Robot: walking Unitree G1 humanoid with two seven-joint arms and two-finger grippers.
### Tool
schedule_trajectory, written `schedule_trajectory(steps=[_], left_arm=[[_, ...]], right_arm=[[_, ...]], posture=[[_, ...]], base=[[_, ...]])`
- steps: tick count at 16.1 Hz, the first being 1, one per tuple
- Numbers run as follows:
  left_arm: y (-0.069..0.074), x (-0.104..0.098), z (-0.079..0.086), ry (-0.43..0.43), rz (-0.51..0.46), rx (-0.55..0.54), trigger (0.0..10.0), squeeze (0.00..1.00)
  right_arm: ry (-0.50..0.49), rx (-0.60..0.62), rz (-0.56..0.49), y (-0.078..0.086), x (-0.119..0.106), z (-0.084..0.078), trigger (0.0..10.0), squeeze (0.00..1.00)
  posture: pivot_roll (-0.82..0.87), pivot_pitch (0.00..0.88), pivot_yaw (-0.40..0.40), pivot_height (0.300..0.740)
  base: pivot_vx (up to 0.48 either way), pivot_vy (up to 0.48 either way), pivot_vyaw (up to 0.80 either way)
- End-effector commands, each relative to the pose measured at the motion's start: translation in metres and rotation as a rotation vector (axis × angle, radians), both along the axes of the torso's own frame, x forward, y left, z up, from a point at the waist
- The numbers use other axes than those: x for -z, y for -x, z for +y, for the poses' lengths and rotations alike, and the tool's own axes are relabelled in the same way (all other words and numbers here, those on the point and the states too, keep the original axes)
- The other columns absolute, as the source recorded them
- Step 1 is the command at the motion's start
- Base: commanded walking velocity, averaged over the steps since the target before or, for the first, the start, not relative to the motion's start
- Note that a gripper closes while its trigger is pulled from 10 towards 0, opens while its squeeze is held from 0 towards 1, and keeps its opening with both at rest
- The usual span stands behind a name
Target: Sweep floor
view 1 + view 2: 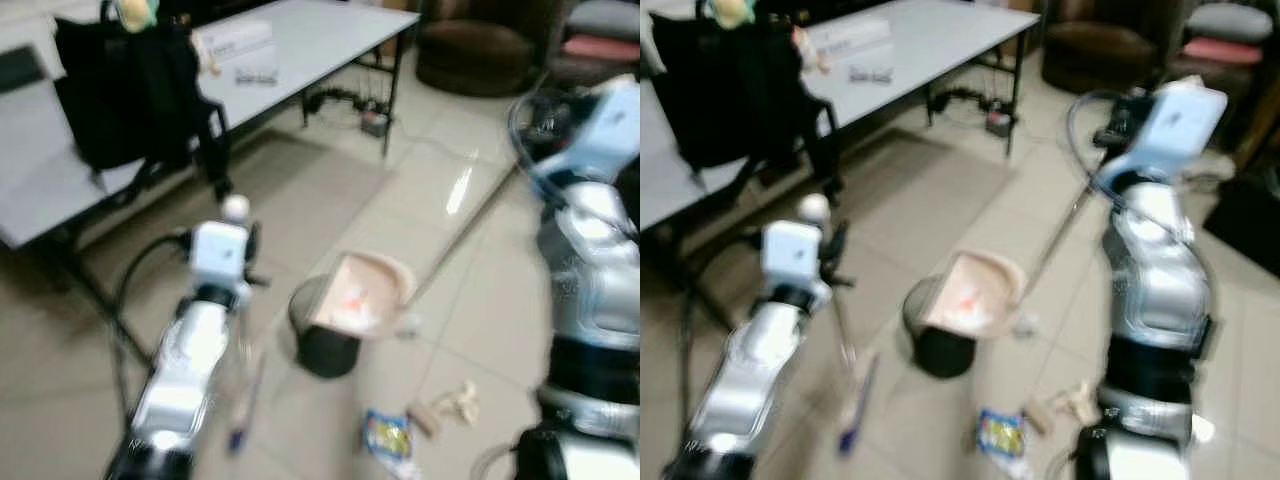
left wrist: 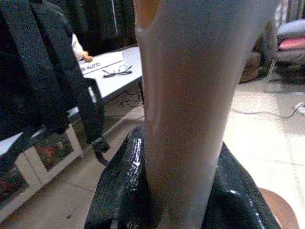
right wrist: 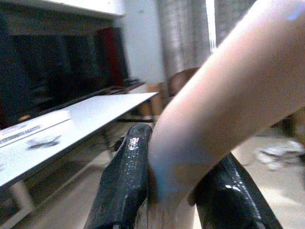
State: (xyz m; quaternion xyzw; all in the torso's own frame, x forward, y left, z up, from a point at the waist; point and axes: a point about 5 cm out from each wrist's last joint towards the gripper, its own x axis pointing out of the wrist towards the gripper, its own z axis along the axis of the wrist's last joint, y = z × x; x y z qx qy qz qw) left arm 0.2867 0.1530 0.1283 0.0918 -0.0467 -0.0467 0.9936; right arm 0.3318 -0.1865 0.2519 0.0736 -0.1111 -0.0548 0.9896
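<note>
My left gripper [image 1: 246, 262] is shut on a thin pale broom handle [image 2: 181, 95], which has a white knob on top and runs down to a blue end [image 1: 238, 436] on the floor. Off to the right, my right gripper [image 1: 1112, 128] is shut on the long handle [image 1: 470, 225] of a pink dustpan [image 1: 358, 294]. The pan is tilted over a black bin [image 1: 322, 345] in the middle of the floor. A blue and yellow wrapper [image 1: 388, 438] and crumpled paper [image 1: 455, 404] lie on the tiles near my right side. The eye views are blurred.
A long white table [image 1: 300, 50] with a black bag [image 1: 125, 90] on it stands at the left and back. Cables and a power strip [image 1: 372, 120] lie under its far end. Brown armchairs [image 1: 475, 55] stand at the back right.
</note>
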Motion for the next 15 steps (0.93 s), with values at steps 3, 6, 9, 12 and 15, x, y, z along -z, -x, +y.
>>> schedule_trajectory(steps=[3, 6, 9, 12, 15], left_arm=[[0.0, -0.006, -0.006, 0.007, -0.026, 0.027, 10.0, 0.0], [0.001, -0.005, -0.006, -0.005, -0.025, 0.028, 10.0, 0.0], [0.0, -0.005, -0.006, -0.006, -0.028, 0.031, 10.0, 0.0], [0.0, -0.005, -0.008, -0.008, -0.024, 0.043, 10.0, 0.0], [0.001, -0.003, -0.01, -0.007, -0.021, 0.05, 10.0, 0.0]], right_arm=[[-0.001, -0.005, -0.071, 0.0, -0.013, -0.003, 10.0, 0.0], [0.011, -0.001, -0.088, -0.001, -0.016, -0.003, 10.0, 0.0], [0.01, -0.016, -0.123, -0.001, -0.018, 0.0, 10.0, 0.0], [0.086, -0.05, -0.129, -0.002, -0.018, 0.007, 10.0, 0.0], [0.174, -0.134, -0.186, -0.001, -0.021, 0.025, 10.0, 0.0]], posture=[[-0.12, 0.0, 0.036, 0.74], [-0.12, 0.0, 0.034, 0.74], [-0.12, 0.0, 0.035, 0.74], [-0.12, 0.0, 0.035, 0.74], [-0.12, 0.0, 0.033, 0.74]], base=[[0.134, 0.0, 0.0], [0.0, 0.0, 0.0], [0.0, 0.0, 0.0], [0.0, 0.0, 0.0], [0.0, 0.0, 0.0]])
